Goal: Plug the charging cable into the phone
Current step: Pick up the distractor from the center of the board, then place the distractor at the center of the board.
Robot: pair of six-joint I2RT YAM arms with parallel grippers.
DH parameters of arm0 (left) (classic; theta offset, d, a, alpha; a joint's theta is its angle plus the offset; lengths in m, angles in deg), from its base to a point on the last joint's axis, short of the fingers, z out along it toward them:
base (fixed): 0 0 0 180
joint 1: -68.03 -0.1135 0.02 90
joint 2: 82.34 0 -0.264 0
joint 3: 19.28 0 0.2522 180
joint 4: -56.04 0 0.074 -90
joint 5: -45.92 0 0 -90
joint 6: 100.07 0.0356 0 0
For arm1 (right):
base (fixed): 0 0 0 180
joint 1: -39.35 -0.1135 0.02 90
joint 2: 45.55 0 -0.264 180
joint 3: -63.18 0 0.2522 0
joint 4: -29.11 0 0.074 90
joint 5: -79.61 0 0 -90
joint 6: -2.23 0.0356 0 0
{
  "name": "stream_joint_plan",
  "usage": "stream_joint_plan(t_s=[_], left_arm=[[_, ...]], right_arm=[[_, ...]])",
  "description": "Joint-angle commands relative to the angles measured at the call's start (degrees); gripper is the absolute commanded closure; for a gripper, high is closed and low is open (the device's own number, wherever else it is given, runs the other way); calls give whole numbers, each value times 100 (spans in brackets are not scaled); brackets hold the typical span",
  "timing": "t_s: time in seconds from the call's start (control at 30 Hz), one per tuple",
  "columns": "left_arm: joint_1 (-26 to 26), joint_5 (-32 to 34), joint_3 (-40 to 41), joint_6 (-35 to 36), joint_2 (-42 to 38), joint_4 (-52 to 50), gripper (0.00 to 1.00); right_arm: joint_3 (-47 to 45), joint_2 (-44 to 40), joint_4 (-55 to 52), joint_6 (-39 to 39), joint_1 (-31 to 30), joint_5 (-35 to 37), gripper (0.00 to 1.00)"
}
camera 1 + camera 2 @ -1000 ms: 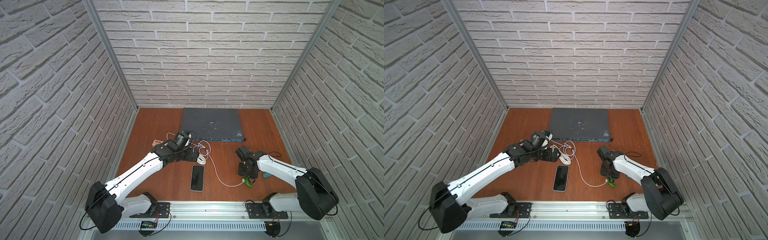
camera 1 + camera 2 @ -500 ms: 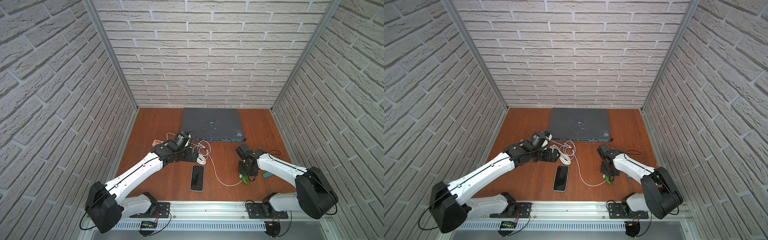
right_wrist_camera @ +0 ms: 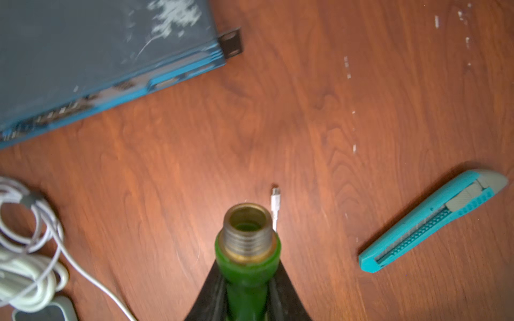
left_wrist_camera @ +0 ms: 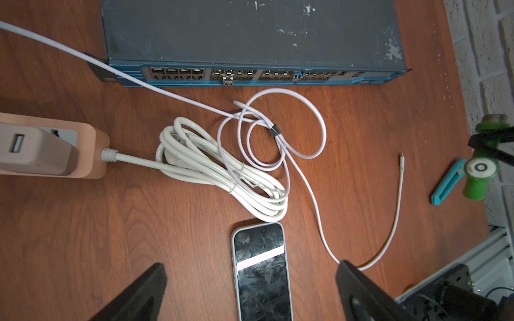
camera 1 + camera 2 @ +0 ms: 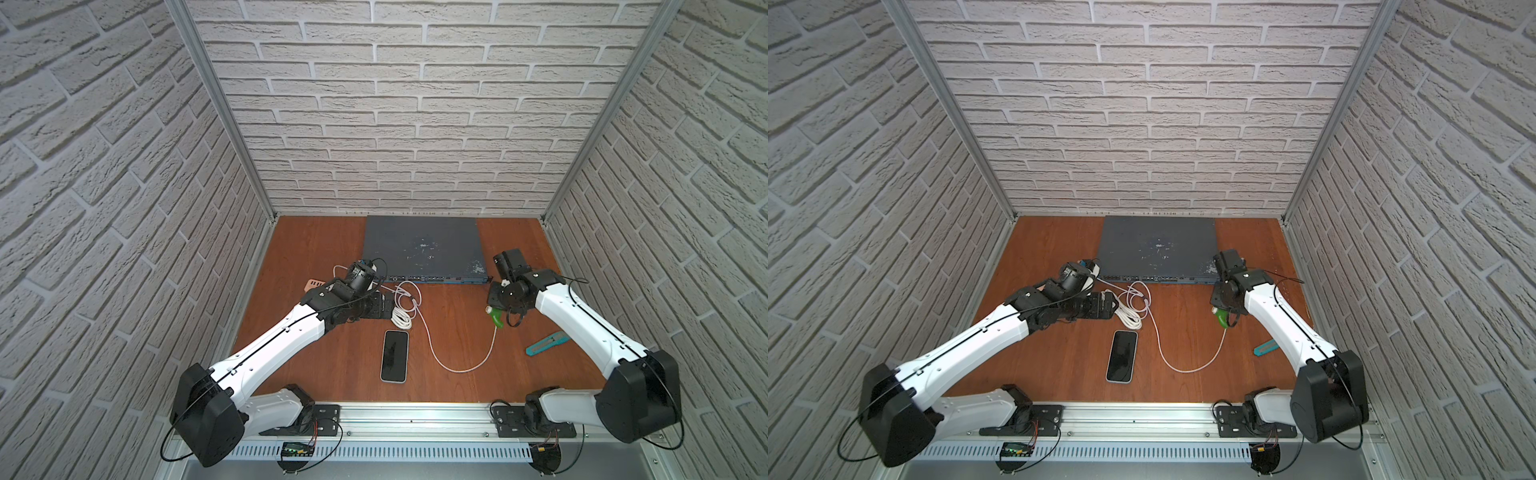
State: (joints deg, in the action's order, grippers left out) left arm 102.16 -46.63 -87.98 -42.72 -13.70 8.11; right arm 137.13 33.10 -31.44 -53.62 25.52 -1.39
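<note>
A black phone (image 5: 1122, 356) lies screen-up on the wooden table (image 5: 1059, 361), with a thin white charging cable (image 5: 1187, 368) looping beside it, unplugged. The right gripper (image 5: 1221, 312) clasps a green fitting (image 5: 1222, 320) near the cable's end. A network switch (image 5: 1158, 245) sits behind.

Lab robot cell, faux-brick walls (image 5: 395, 124), aluminium frame (image 5: 232, 137)

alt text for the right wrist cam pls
The right gripper grips a green fitting with a brass threaded mouth over a wooden table. The white plug of the charging cable lies beside it; a teal utility knife and a grey-blue box lie farther off.
</note>
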Motion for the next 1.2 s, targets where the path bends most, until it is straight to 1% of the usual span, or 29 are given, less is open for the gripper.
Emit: stream_joint_plan(t_s=[0.0,0.13,0.27,0.37,0.5,0.67,0.73,0.8,0.97,1.07,1.17], left_arm=[[-108,38,104,-129,-73,198,2],[-204,146,206,-158,-245,75,2],[-363,165,367,-213,-474,-20,2],[-438,251,500,-247,-659,-97,2],[-499,359,683,-337,-941,-163,2],[-556,404,874,-429,-1241,-167,2],[-580,412,942,-468,-1332,-161,2],[-591,403,979,-482,-1369,-139,2],[-594,340,1000,-530,-1371,-126,2],[-592,315,1022,-549,-1389,-125,2],[-592,322,1028,-544,-1372,-129,2]], right_arm=[[213,608,304,-328,782,-159,97],[510,1398,685,-246,1597,-477,97],[764,2024,949,-140,2033,-414,97],[932,2408,1019,-139,2218,-342,97],[1123,2751,1035,-170,2313,-259,97],[1239,2900,1031,-185,2307,-234,90],[1277,2918,1012,-210,2312,-232,82],[1299,2922,1029,-248,2317,-248,77],[1316,2910,1036,-347,2347,-265,58],[1345,2893,1010,-402,2354,-274,44],[1354,2695,1018,-465,2318,-380,37]])
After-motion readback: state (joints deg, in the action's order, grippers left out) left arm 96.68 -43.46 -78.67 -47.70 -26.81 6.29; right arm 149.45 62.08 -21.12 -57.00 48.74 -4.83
